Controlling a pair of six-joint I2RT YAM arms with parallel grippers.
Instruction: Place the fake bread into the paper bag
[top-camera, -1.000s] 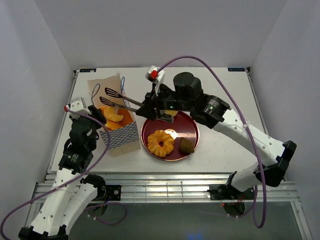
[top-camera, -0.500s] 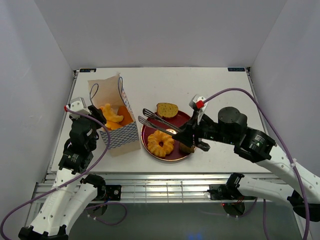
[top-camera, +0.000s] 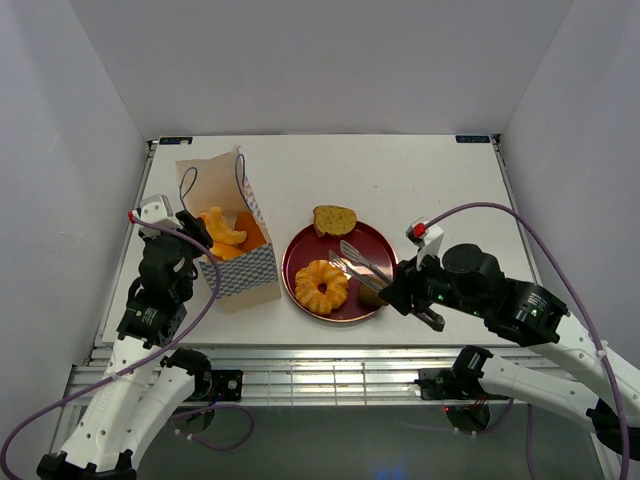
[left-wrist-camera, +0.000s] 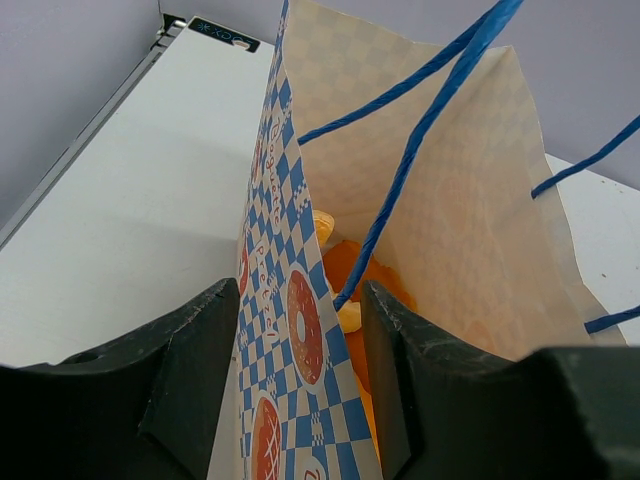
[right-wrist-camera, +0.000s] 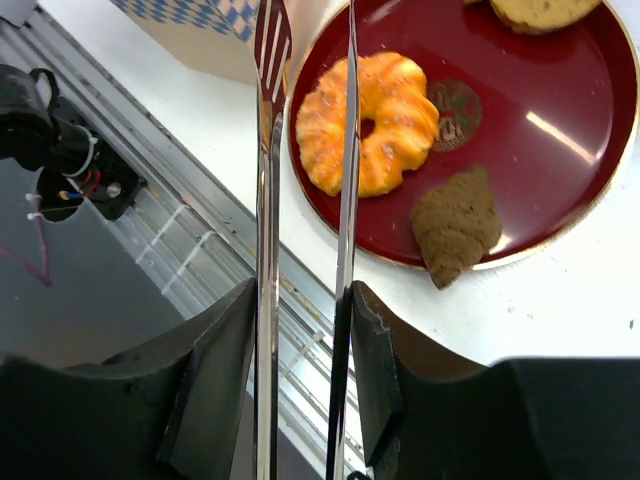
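The paper bag (top-camera: 243, 272) stands upright left of the plate, with orange fake bread (top-camera: 226, 231) inside. My left gripper (top-camera: 196, 236) is part open around the bag's near wall (left-wrist-camera: 290, 330); orange bread (left-wrist-camera: 348, 272) shows down inside. My right gripper (top-camera: 404, 290) is shut on metal tongs (top-camera: 353, 262), whose empty, slightly parted tips hang over the dark-red plate (top-camera: 298, 258). On the plate lie a ring pastry (top-camera: 322, 285), a dark chunk (top-camera: 373, 293) and a bread slice (top-camera: 334, 219). In the right wrist view the tongs (right-wrist-camera: 266, 190) point past the ring (right-wrist-camera: 370, 120) and the chunk (right-wrist-camera: 455, 222).
The bag's blue cord handles (left-wrist-camera: 425, 125) stand above its mouth. The table's front edge and metal rails (right-wrist-camera: 190, 250) lie just below the plate (right-wrist-camera: 560, 120). White walls close in the table on three sides.
My right arm has pulled back from near the bag to the right and lower. The tongs now hang over the plate. The left arm and bag have not moved.
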